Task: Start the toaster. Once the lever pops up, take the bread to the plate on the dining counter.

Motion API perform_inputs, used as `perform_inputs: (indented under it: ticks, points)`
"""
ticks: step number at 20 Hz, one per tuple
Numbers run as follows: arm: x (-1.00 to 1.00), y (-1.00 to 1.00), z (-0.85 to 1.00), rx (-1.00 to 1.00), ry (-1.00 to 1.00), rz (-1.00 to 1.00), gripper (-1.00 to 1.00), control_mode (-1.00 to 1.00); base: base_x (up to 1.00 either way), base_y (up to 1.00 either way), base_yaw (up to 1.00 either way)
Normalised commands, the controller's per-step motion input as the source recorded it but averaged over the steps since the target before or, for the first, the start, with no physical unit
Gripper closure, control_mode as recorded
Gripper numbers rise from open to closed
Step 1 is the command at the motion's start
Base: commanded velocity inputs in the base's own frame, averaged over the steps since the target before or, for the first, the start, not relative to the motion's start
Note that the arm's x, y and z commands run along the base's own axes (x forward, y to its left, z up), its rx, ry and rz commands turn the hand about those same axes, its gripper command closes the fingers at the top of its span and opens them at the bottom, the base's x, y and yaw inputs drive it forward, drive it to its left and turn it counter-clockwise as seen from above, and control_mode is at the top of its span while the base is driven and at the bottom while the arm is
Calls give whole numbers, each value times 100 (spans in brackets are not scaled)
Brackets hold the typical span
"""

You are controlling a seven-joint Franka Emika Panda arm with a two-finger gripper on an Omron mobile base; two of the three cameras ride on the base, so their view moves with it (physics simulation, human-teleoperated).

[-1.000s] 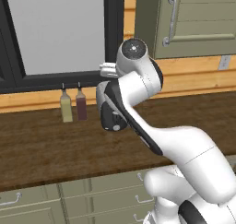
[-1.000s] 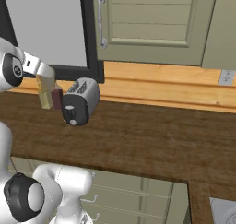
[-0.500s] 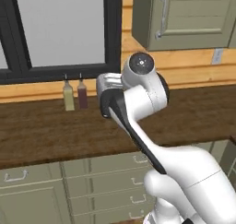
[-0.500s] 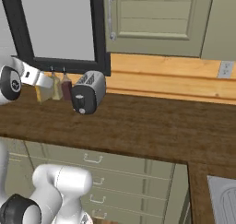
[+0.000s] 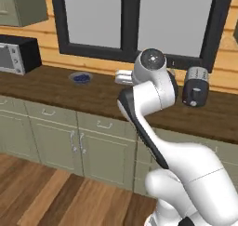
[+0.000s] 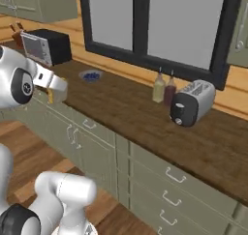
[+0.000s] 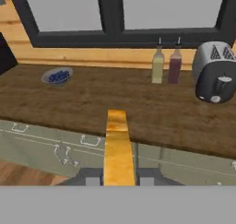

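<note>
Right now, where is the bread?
The bread is held in the gripper, seen edge-on at the bottom centre of the hand view, in front of the counter and well left of the toaster.

My gripper point(image 7: 119, 180) pinches the bread point(image 7: 118, 149), golden tan with a darker orange-brown edge. At two o'clock in my hand view stands the toaster point(image 7: 215, 78): silver body, black end panel, white knob. Beside it stand a pale yellow-green bottle point(image 7: 158, 65) and a dark maroon bottle point(image 7: 174, 65). The counter point(image 7: 138, 112) is dark brown wood-grain. At ten o'clock, a grey-blue bowl point(image 7: 57, 76) holds deep blue contents.
</note>
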Motion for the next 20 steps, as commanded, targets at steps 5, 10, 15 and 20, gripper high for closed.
perform_inputs:
  ticks: [5, 10, 15, 20]
  points:
    - [0, 0, 0, 0, 0, 0, 100, 100, -2, 42, 96]
    - [0, 0, 0, 0, 0, 0, 100, 100, 15, 39, 88]
    - [0, 0, 0, 0, 0, 0, 100, 100, 54, 32, 79]
    - [0, 0, 0, 0, 0, 0, 100, 100, 95, 16, 66]
